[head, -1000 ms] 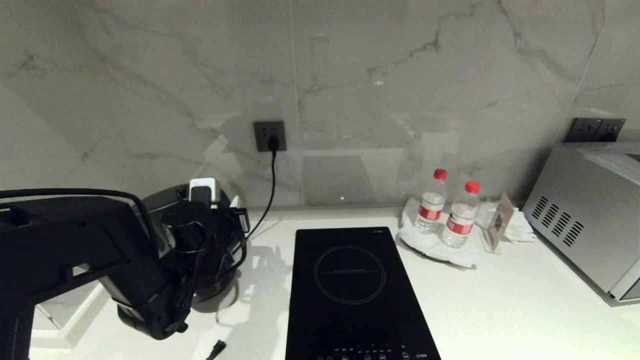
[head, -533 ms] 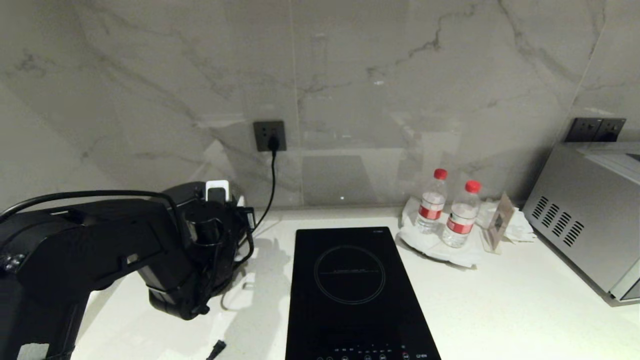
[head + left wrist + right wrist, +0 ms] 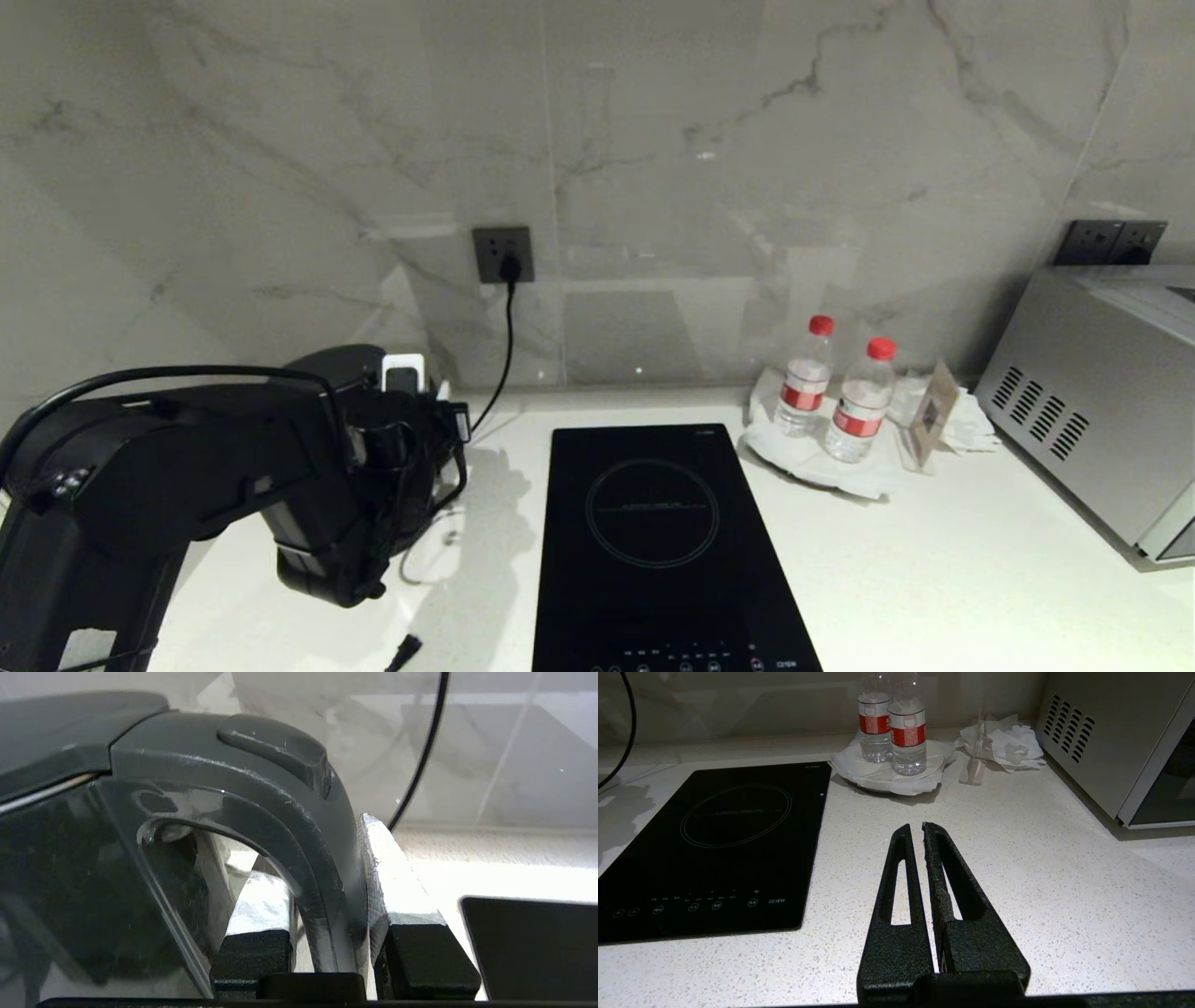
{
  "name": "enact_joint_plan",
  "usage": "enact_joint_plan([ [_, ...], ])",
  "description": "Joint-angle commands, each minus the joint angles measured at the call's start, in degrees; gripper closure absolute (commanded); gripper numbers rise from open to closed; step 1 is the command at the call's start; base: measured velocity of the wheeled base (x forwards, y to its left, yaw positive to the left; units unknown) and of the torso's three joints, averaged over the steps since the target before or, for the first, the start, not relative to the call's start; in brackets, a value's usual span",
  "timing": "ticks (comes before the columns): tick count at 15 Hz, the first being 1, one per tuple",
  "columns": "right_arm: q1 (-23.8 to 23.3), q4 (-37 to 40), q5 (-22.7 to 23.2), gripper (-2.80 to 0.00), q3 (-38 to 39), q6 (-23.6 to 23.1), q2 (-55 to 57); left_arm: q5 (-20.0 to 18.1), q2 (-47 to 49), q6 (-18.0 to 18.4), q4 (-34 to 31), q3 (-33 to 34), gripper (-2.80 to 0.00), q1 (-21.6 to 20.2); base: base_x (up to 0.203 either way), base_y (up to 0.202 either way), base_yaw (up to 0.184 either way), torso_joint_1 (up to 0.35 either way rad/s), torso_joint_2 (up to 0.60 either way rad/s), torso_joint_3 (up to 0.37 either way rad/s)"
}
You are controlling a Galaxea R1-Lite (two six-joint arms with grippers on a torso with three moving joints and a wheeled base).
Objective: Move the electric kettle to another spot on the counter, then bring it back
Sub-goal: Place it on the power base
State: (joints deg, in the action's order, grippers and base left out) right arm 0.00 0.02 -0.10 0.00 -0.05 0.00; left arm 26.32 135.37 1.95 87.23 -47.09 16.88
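Nearest the left gripper [image 3: 322,933], on its hob side: a bare strip of white speckled counter [image 3: 485,523], then the long edge of the black induction hob [image 3: 653,541]. Beyond the hob, well apart from the gripper: two red-capped water bottles [image 3: 836,392] on a white plate, crumpled paper, a small clear stand, then a silver microwave [image 3: 1092,392] at the far end. Past the gripper tips: the low back lip and marble wall, with a wall socket [image 3: 504,254] and a black cord hanging down from it toward the counter.

Electric kettle [image 3: 336,373] directly ahead of the gripper, at the counter's left end close to the wall, mostly hidden behind the black arm. Glossy black body, flat lid, thick loop handle [image 3: 299,826] with a raised tab on top. Contact with the counter not visible.

Pale-tipped fingers [image 3: 392,877] closed narrowly on the loop handle, one inside the loop, one outside, both pressed against it.

Right gripper [image 3: 920,830] low over bare counter beside the hob, fingers together with only a thin slit between, holding nothing.
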Motion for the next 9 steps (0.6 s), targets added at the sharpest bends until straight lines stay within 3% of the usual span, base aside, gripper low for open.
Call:
enact_joint_plan([
  [1,-0.09,0.03,0.01,0.0,0.0,-0.04,0.0,0.25,-1.0,-0.16,0.37,3.46,0.0,0.56,0.0,0.0,0.0,0.0,0.0,0.0],
  [4,0.0,0.06,0.01,0.0,0.0,-0.04,0.0,0.31,-1.92,-0.27,0.43,7.58,0.0,1.55,0.0,0.0,0.0,0.0,0.0,0.0],
  [9,0.0,0.06,0.01,0.0,0.0,-0.04,0.0,0.4,-2.28,-0.63,0.43,8.06,0.0,2.1,0.0,0.0,0.0,0.0,0.0,0.0],
])
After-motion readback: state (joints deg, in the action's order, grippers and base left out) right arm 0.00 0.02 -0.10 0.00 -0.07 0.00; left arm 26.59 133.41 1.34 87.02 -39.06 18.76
